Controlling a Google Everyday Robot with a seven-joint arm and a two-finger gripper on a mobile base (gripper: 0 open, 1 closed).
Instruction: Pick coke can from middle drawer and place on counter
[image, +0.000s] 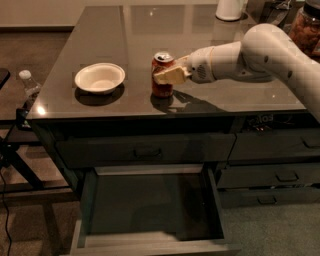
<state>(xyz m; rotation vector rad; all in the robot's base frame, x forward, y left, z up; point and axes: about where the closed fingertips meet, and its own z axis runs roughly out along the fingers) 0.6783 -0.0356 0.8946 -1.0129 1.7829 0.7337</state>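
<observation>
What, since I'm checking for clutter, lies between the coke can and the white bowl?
Only bare counter, in the camera view, separates the coke can from the white bowl. The gripper is at the can.

text check: I read no lettering, brand, number or sign anywhere in frame | coke can (161, 89), centre frame, standing on counter (100, 30): red side too dim for me to make out any mark | gripper (165, 74), centre frame, clasped on the coke can: plain casing, nothing printed that I can read
</observation>
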